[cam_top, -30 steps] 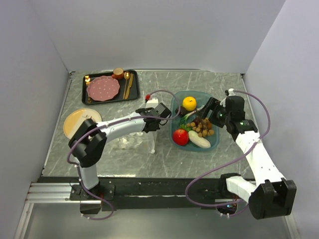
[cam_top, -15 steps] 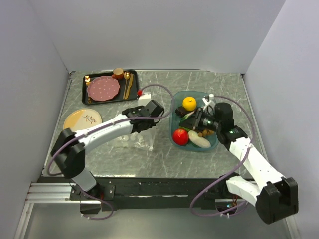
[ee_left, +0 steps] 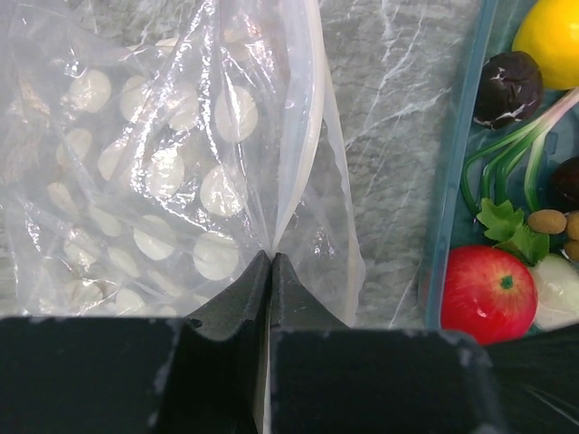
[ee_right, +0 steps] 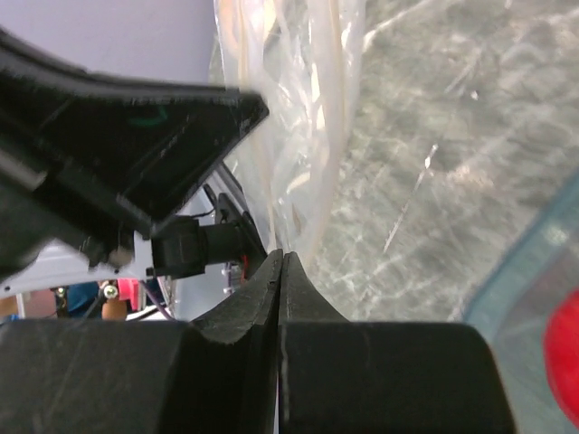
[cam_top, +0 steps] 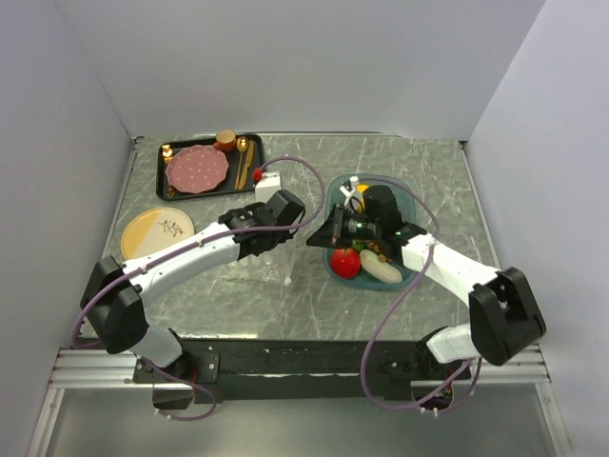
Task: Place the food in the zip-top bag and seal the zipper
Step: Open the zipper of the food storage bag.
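Found the desk [cam_top: 400, 157] grey and marbled. Found the teal tray [ee_left: 450, 190] right of centre, holding all the food [cam_top: 347, 262] on view; saw none inside the bag. Noted the right forearm [cam_top: 447, 271] lying across that tray in the overhead view and covering part of its contents.

Noted a black tray [cam_top: 214, 194] at the far left with a pink dotted plate [cam_top: 197, 168] and cutlery [cam_top: 245, 164], and a yellow plate [cam_top: 143, 238] nearer. Rated both well apart from the work and no hindrance.

Located the zip-top bag [ee_left: 163, 181] crumpled on the desk just beside the teal tray's left wall, mouth edge raised. Confirmed the left claw [ee_left: 270, 262] pinched together on the bag's film near that edge. Found the right claw [ee_right: 280, 260] likewise pressed together, with its tips still short of the bag and nothing between them. Judged it still moving toward the bag, not gripping it.

Judged the purpose: to part the two lips and present the mouth toward the food. Flagged the snag of having the left claw taken up and only the right free to lift food.

Listed in the tray: red apple [ee_left: 488, 291], yellow fruit [ee_left: 550, 41], white oblong piece [ee_left: 561, 289], green leaves [ee_left: 511, 231]. Noted the zipper [ee_left: 306, 154] along the raised lip; judged it not yet sealed.
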Controlling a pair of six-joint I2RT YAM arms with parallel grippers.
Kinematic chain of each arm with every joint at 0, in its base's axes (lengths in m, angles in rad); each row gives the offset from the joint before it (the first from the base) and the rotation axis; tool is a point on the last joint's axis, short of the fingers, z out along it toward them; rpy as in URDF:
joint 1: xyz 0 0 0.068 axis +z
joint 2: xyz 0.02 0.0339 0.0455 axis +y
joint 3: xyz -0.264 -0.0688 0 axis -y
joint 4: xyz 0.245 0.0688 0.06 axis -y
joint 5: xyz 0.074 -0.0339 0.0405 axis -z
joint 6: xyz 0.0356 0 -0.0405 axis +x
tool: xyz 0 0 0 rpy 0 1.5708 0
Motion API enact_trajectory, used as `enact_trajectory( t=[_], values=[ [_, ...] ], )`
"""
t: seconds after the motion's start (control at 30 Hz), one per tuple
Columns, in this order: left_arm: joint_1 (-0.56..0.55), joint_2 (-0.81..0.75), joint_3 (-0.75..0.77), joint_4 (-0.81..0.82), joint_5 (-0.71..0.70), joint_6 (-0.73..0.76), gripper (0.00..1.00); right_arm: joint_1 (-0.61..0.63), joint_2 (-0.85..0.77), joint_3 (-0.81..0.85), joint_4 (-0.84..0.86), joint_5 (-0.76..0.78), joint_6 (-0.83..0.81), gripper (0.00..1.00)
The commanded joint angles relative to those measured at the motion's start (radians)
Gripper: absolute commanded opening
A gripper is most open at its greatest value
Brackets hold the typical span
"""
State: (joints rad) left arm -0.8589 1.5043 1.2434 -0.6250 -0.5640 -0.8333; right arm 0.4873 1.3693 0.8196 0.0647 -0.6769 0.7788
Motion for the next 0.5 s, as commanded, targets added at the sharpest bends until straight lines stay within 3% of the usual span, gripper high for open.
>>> enact_trajectory(
  t=[0.0,0.13,0.47],
  values=[
    [-0.003,-0.03,0.004,0.054,-0.013,0.025,0.07,0.045,0.065,0.095,0.072,0.022,0.01,0.01],
    [-0.003,0.004,0.037,0.028,-0.004,0.022,0.03,0.074,0.125,0.121,0.104,0.023,0.04,0.01],
    [-0.005,-0.045,0.004,0.105,0.09,0.054,0.06,0.099,0.359,0.225,0.159,-0.024,0.053,0.03]
  ],
)
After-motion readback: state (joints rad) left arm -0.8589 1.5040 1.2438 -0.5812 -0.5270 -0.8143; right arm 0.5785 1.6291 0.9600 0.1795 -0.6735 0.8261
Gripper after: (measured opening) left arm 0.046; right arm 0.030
